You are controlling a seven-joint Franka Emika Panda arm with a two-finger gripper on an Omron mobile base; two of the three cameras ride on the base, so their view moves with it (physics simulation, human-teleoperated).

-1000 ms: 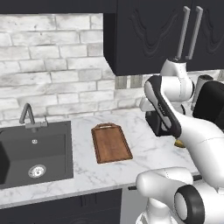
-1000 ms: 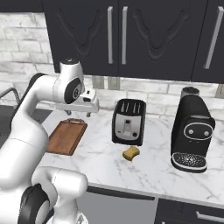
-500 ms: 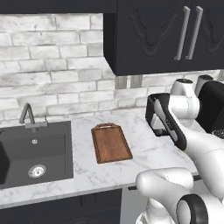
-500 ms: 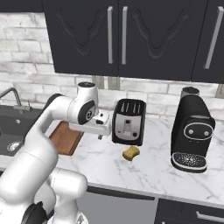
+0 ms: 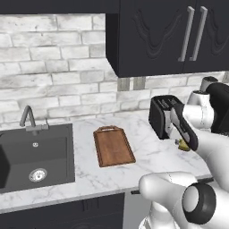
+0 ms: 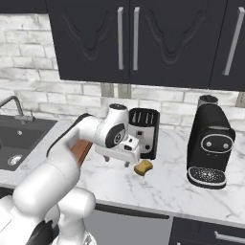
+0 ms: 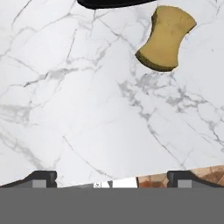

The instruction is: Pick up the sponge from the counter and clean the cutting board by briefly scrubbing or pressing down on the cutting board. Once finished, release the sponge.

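Observation:
The mustard-yellow sponge (image 7: 167, 38) lies on the white marble counter (image 7: 78, 100), just in front of the toaster; it also shows as the sponge (image 6: 143, 167) and, half hidden by my arm, the sponge (image 5: 183, 146). My gripper (image 6: 122, 160) hovers low over the counter just left of the sponge, apart from it. It is open, the gripper (image 7: 112, 178) with nothing between its fingertips (image 7: 41, 178). The reddish-brown cutting board (image 5: 113, 145) lies flat between sink and toaster; its edge (image 7: 153, 180) shows behind the fingers.
A black toaster (image 6: 143, 131) stands right behind the sponge. A black coffee machine (image 6: 209, 146) stands further right. The dark sink (image 5: 36, 156) with its tap is at the left. Dark cabinets hang above.
The arm has swung right from over the cutting board and come down beside the toaster, close to the sponge. The gripper has stayed open.

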